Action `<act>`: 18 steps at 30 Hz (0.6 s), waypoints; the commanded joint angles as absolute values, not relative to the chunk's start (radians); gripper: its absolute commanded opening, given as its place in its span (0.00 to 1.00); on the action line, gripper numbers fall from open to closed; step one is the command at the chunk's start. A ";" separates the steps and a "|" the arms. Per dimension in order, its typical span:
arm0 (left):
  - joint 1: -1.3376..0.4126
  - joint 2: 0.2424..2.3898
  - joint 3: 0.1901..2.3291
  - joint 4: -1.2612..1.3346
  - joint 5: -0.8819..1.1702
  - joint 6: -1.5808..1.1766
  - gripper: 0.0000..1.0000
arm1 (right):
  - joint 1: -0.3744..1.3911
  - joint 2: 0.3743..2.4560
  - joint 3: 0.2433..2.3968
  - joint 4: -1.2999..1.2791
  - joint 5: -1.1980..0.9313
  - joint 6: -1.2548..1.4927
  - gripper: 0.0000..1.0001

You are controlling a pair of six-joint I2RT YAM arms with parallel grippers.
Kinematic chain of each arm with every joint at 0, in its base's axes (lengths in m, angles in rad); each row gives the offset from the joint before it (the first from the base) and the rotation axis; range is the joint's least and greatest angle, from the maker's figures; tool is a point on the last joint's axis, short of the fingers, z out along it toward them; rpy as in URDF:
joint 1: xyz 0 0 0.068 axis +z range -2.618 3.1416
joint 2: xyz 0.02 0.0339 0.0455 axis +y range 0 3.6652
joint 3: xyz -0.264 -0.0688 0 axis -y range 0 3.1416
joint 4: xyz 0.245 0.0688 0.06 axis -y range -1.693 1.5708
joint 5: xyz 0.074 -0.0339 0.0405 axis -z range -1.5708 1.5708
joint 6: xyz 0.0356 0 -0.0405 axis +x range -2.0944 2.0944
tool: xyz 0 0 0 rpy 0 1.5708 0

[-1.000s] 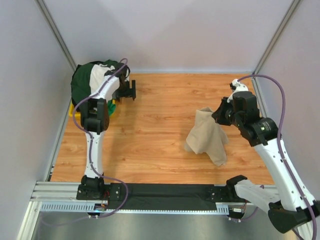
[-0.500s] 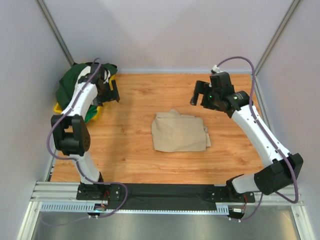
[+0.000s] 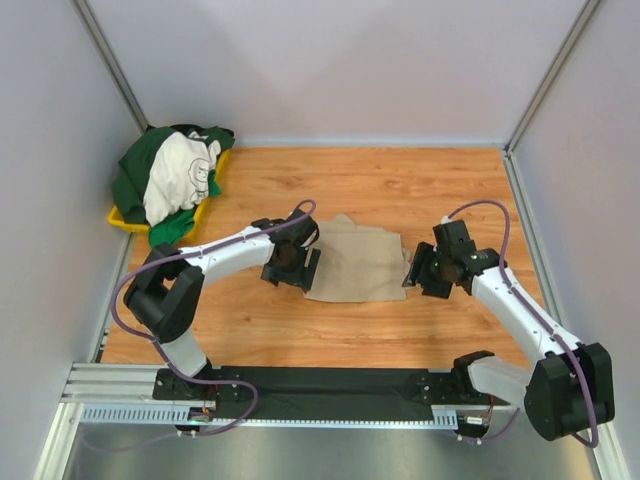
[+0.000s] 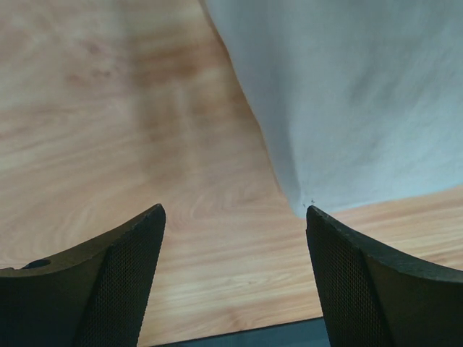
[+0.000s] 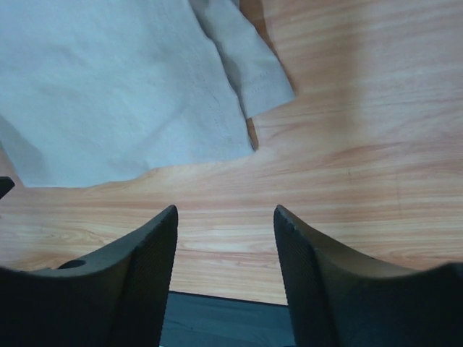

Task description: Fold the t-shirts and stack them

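The tan t-shirt [image 3: 355,265] is found lying flat, folded to a rough rectangle, near the middle of the wooden table [image 3: 400,185]. The left gripper [image 3: 292,266] is positioned at its left edge, fingers spread wide and nothing held; a shirt corner is seen just beyond them. The right gripper [image 3: 420,272] is placed just beside the right edge, likewise wide and empty. A dark green t-shirt [image 3: 135,170] and a cream-white t-shirt [image 3: 180,175] are heaped on the yellow tray [image 3: 122,219] at the far left corner, well apart.
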State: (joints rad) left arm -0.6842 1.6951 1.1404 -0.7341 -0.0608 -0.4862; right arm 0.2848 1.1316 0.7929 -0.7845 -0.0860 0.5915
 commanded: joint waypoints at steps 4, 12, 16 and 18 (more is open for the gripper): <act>-0.703 1.589 1.080 -0.695 -0.064 -0.525 0.85 | 0.287 1.149 0.701 -0.611 -0.181 0.646 0.54; -0.703 1.457 0.985 -0.726 -0.120 -0.506 0.86 | 0.298 1.336 0.712 -0.502 -0.181 0.634 0.50; -0.703 1.413 0.939 -0.721 -0.133 -0.515 0.86 | 0.334 1.407 0.718 -0.489 -0.138 0.643 0.46; -0.704 1.390 0.916 -0.718 -0.137 -0.518 0.86 | 0.356 1.431 0.718 -0.477 -0.112 0.653 0.43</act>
